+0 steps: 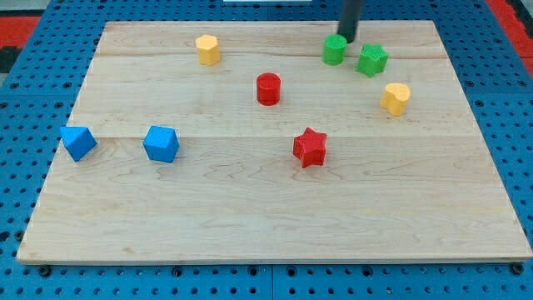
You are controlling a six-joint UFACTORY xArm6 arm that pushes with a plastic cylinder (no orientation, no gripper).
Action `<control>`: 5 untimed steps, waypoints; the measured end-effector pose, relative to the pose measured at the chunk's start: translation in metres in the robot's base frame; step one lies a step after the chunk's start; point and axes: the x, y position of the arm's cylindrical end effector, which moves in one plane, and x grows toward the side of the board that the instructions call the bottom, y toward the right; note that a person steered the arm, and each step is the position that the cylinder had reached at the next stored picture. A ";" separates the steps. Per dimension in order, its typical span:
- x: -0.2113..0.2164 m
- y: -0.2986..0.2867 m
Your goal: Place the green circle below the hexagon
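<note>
The green circle (334, 50) stands near the view's top, right of centre. My tip (346, 39) is just above and right of it, touching or almost touching its upper right edge. A yellow hexagon (207, 50) stands at the top, left of centre, well to the left of the green circle. A second yellow block (396, 98), its shape unclear, lies at the right, below and right of the green circle. A green star (372, 60) sits just right of the green circle.
A red cylinder (268, 88) stands near the middle. A red star (310, 147) lies below it to the right. Two blue blocks (78, 142) (161, 143) sit at the left. The wooden board (266, 233) rests on a blue pegboard.
</note>
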 end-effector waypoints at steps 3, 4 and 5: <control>0.022 0.051; 0.031 -0.003; 0.048 -0.041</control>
